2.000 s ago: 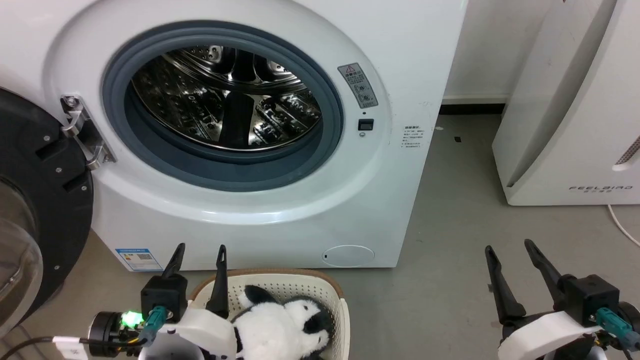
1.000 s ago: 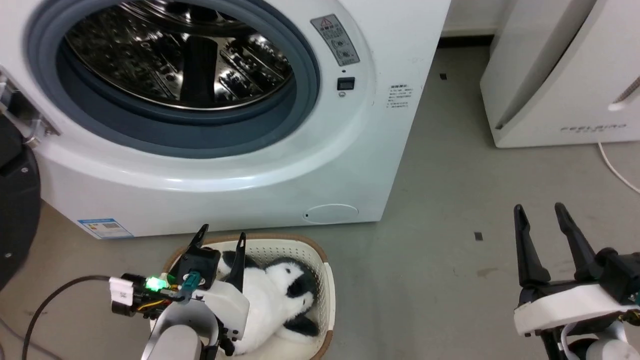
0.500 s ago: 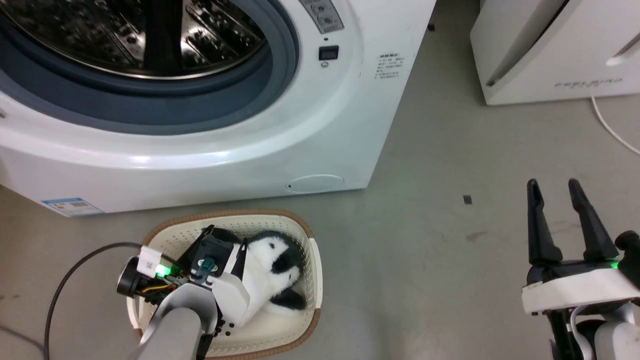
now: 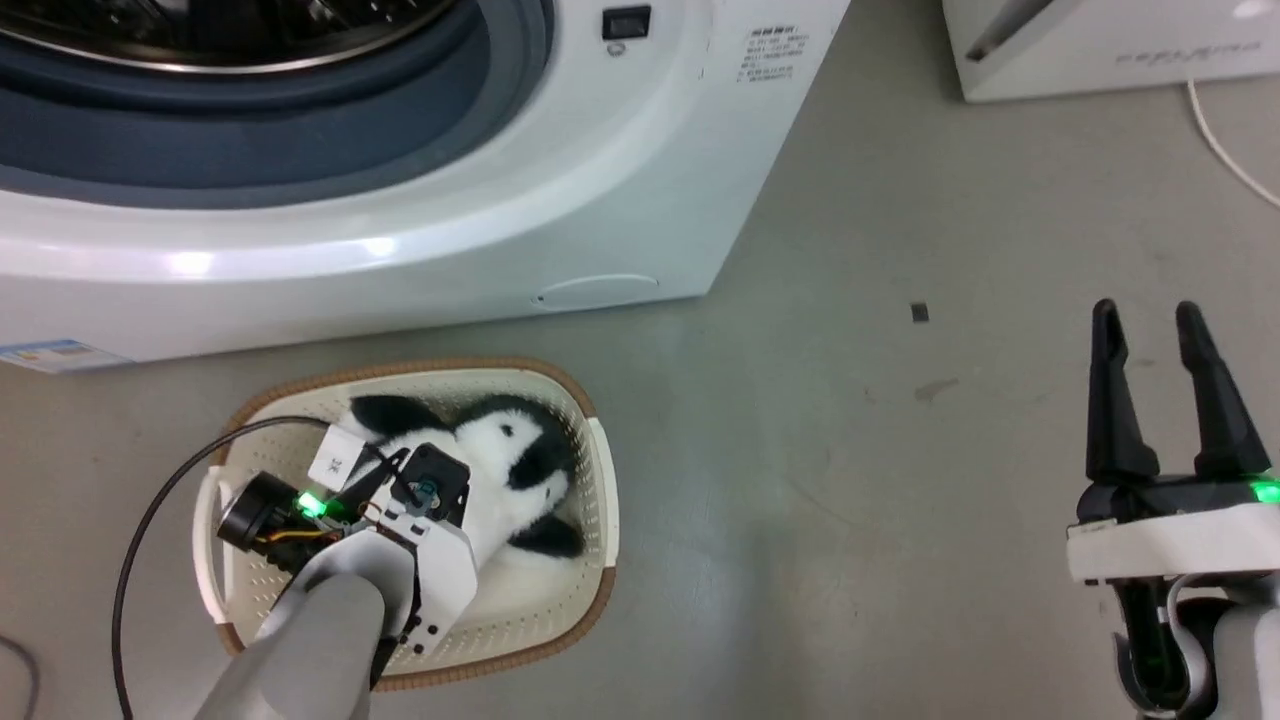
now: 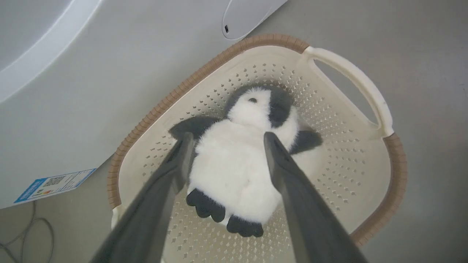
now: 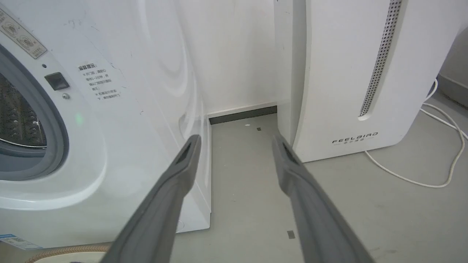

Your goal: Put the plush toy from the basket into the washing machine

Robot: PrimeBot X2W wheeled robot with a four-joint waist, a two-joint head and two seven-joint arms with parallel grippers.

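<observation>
The plush toy lies on its back in the cream basket, which stands on the floor just in front of the washing machine. My left gripper is open and points down into the basket. Its two fingers straddle the penguin's white belly, above the black feet, without closing on it. In the head view the left wrist covers the toy's lower body. My right gripper hangs open and empty over bare floor to the right. In its wrist view the right gripper faces the gap beside the washer.
The slanted white FEELBIRD appliance stands right of the washer, with a white cable trailing on the floor beside it. A black cable loops from my left wrist across the basket's left side. Grey floor lies between the basket and my right arm.
The head camera has tilted down, so the washer slid up the view. My left gripper has lowered from the basket's rim down over the plush toy. The right gripper stays open.
</observation>
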